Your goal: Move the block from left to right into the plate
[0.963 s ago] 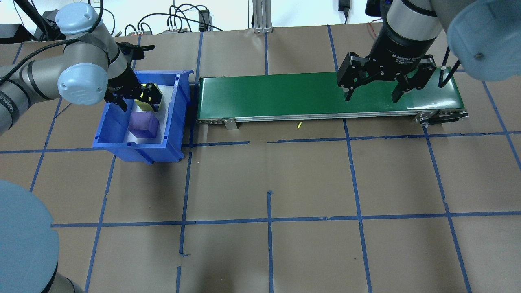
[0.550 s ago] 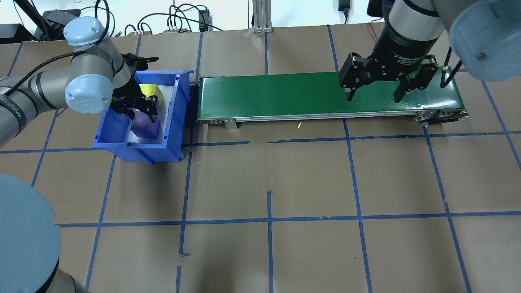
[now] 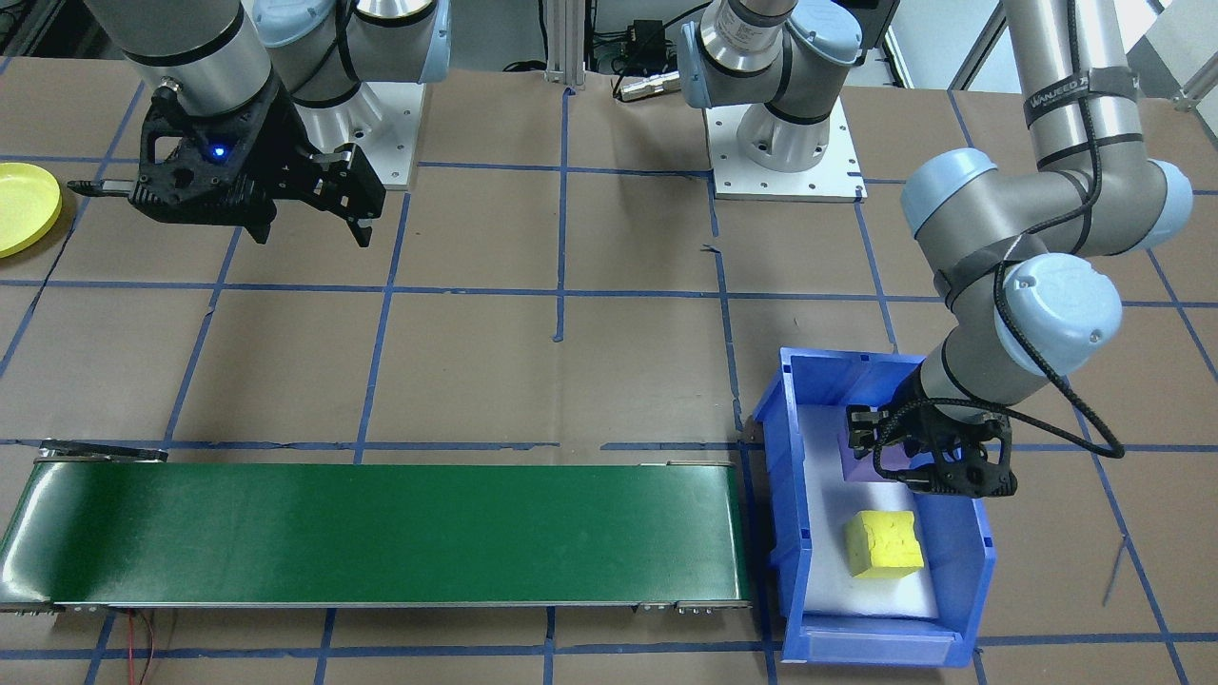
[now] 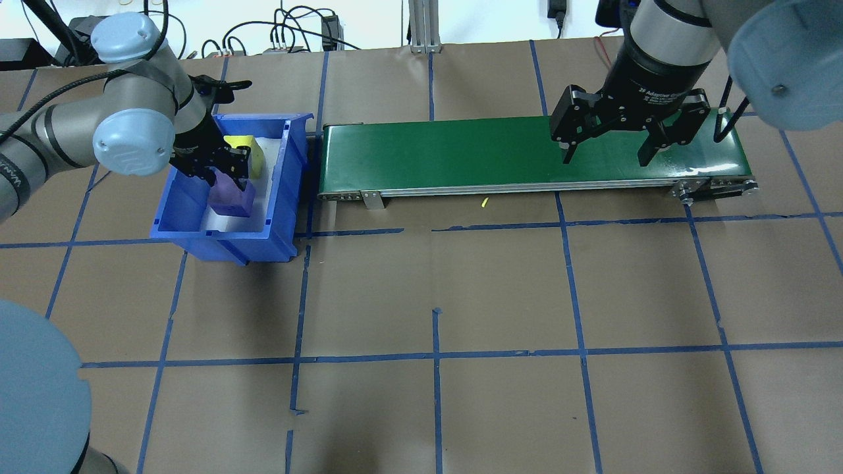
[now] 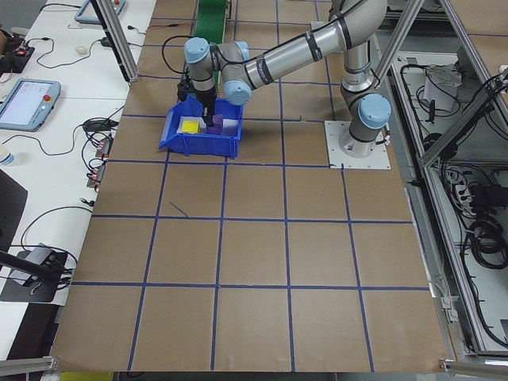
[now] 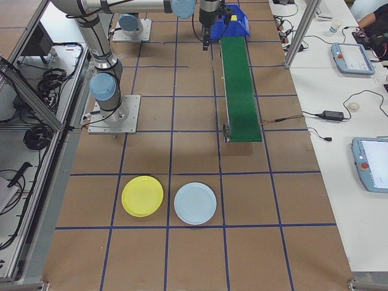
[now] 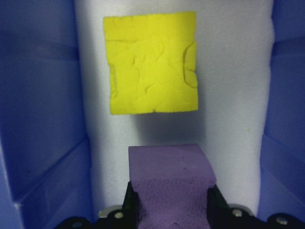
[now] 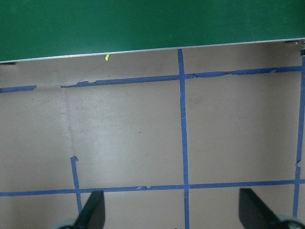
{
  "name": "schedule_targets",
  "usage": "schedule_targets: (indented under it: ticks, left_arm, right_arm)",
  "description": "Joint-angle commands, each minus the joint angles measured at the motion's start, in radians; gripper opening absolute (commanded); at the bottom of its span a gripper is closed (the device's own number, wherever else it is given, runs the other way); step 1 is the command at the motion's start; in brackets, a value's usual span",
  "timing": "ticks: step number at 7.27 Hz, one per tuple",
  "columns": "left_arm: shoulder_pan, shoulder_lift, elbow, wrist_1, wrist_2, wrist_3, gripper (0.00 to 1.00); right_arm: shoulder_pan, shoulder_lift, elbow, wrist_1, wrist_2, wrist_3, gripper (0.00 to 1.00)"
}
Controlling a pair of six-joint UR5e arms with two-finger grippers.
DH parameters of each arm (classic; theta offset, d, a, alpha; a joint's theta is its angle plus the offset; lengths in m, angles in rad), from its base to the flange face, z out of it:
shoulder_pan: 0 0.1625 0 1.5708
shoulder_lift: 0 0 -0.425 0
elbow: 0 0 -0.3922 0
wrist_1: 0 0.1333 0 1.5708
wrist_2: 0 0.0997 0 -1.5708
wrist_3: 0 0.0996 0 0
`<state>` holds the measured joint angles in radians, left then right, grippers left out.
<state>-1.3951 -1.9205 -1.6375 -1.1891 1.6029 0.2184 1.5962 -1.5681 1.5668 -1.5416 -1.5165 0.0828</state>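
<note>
Currently the purple block is pinched by the left end effector inside the blue bin — a straight lift clear of the walls is advised — while the right end effector is held spread above the table beside the green conveyor.

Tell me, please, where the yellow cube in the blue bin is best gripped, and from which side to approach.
Grip the yellow cube on two opposite flat side faces, coming straight down from above. It lies flat on the white liner, apart from the bin walls, so there should be room for fingers. The left end effector is shut on the purple cube now.
</note>
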Motion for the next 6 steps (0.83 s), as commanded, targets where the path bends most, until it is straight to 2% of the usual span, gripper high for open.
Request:
schedule_targets:
  ticks: [1,4,6]
  left_arm:
    - [-0.008,0.037,0.057,-0.053,-0.068,-0.053,0.17]
    - [-0.112,0.016,0.158,-0.07,-0.081,-0.219,0.17]
    - [-0.181,-0.017,0.189,-0.055,-0.081,-0.246,0.18]
  right_arm:
    - [-0.001,-0.001,-0.001,0.0,-0.001,0.0,1.0]
    - [0.001,0.0,-0.001,0.0,-0.001,0.0,1.0]
    - [0.002,-0.001,0.001,0.0,-0.001,0.002,1.0]
